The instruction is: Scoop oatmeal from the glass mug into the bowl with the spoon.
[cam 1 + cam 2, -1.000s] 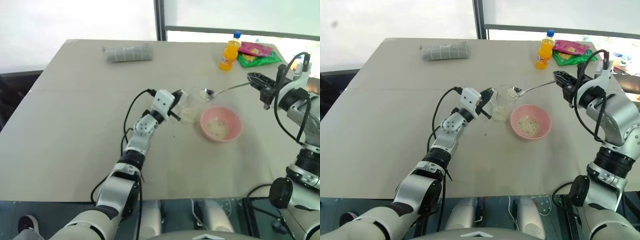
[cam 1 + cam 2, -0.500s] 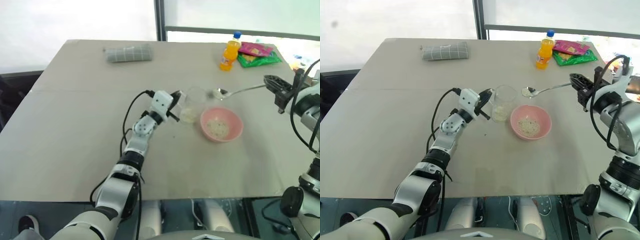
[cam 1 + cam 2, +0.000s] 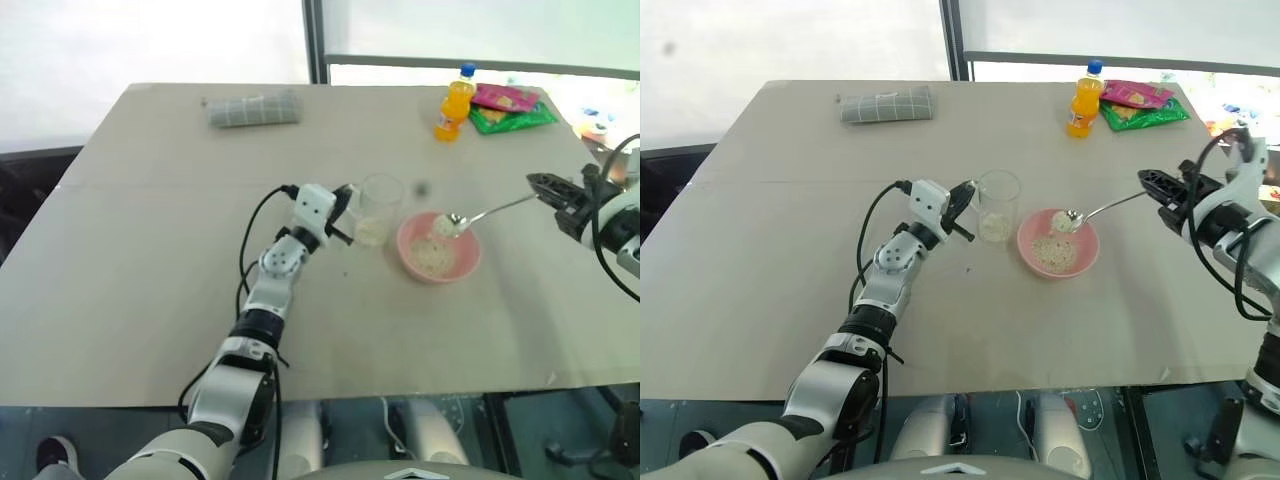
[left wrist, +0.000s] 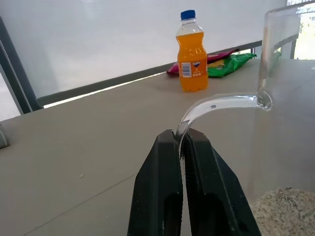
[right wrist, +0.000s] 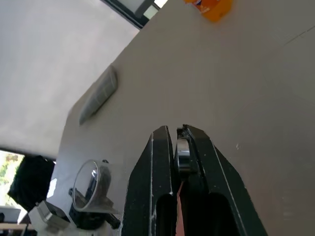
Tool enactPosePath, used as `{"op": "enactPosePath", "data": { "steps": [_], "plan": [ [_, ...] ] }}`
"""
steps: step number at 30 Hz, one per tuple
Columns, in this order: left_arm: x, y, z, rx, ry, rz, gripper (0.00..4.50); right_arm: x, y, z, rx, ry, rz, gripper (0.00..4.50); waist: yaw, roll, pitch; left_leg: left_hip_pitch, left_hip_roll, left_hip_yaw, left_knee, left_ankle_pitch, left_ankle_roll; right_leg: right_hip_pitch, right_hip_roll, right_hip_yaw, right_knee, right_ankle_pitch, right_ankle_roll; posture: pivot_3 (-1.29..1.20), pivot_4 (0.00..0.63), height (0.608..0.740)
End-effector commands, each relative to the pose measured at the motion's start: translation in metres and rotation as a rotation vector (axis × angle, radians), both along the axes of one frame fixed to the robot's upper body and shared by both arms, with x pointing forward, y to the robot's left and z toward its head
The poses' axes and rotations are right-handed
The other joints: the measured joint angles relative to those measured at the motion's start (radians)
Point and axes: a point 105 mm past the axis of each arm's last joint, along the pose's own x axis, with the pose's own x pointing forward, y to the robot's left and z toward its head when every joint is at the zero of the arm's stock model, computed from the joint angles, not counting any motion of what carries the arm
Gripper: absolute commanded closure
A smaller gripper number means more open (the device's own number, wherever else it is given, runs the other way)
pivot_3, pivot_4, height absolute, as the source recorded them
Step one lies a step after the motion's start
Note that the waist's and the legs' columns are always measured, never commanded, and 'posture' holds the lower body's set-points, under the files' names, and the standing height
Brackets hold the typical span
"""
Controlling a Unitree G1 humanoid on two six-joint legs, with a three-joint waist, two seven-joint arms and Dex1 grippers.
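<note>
The right gripper (image 3: 1152, 183), fingers clamped on the spoon (image 3: 1095, 211) handle, has carried the loaded spoon away from the mug (image 3: 997, 204) and down over the bowl (image 3: 1057, 243); its tip now sits above the bowl's far rim, oatmeal (image 3: 1064, 221) still heaped on it. Tipping comes next, by the look of it. The left gripper (image 4: 181, 142) keeps its fingers pinched on the mug's handle, steadying it on the surface (image 3: 780, 250)
</note>
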Motion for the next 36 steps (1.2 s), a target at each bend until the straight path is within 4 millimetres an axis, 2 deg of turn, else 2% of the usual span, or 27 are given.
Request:
{"op": "enactPosePath", "data": {
  "steps": [1,6,13,18,22,24,28,32,36],
  "plan": [
    [-0.001,0.008,-0.016,0.030,0.055,0.029,4.47,-0.003,0.005,0.021,-0.109,-0.098,0.027,4.50,0.002,0.000,0.000,0.000,0.000,0.000,0.000,0.000,0.000,0.000,0.000,0.000,0.000,0.000,0.000,0.00,0.150,0.740],
    [-0.001,0.008,-0.017,0.024,0.056,0.038,4.47,-0.003,0.024,0.029,-0.451,-0.196,0.120,4.50,0.001,0.000,0.000,0.000,0.000,0.000,0.000,0.000,0.000,0.000,0.000,0.000,-0.001,0.000,0.000,0.00,0.150,0.740],
    [-0.002,0.008,-0.018,0.020,0.057,0.045,4.47,-0.004,0.050,0.045,-0.761,-0.359,0.242,4.50,0.002,0.000,0.000,-0.001,0.000,0.000,0.001,0.000,0.000,0.000,0.000,0.000,-0.001,0.000,0.000,0.00,0.150,0.740],
    [-0.002,0.010,-0.022,-0.006,0.100,0.058,4.47,-0.011,0.065,0.044,-1.005,-0.448,0.365,4.50,0.004,0.000,0.000,-0.001,0.000,-0.001,0.001,0.000,0.000,0.000,0.000,-0.001,-0.001,0.000,0.000,0.00,0.150,0.740],
    [-0.002,0.011,-0.021,-0.022,0.113,0.060,4.47,-0.013,0.071,0.048,-0.956,-0.465,0.392,4.50,0.003,0.000,0.000,-0.001,0.000,-0.001,0.001,0.000,0.000,0.000,-0.001,-0.001,-0.002,0.000,0.000,0.00,0.150,0.740],
    [-0.002,0.011,-0.019,-0.028,0.112,0.058,4.47,-0.008,0.065,0.053,-0.869,-0.456,0.353,4.50,0.003,0.000,0.000,-0.001,0.000,-0.001,0.002,0.000,0.000,0.000,0.000,-0.001,-0.001,0.000,0.000,0.00,0.150,0.740],
    [-0.003,0.009,-0.012,-0.038,0.086,0.042,4.47,0.005,0.055,0.082,-0.610,-0.494,0.232,4.50,0.003,-0.001,0.000,-0.001,0.000,-0.001,0.003,0.000,0.000,0.000,-0.001,-0.001,-0.001,0.000,0.000,0.00,0.150,0.740],
    [-0.004,0.009,-0.010,-0.049,0.084,0.030,4.47,0.008,0.071,0.111,-0.403,-0.558,0.224,4.50,0.005,-0.001,0.000,-0.001,0.000,0.000,0.003,0.000,0.000,0.000,0.000,-0.001,0.000,0.000,0.000,0.00,0.150,0.740],
    [-0.006,0.009,-0.011,-0.054,0.091,0.026,4.47,0.006,0.097,0.118,-0.295,-0.576,0.295,4.50,0.005,0.000,0.000,-0.002,0.001,-0.001,0.002,0.000,0.000,0.000,0.000,-0.002,0.000,0.000,0.000,0.00,0.150,0.740]
  ]
}}
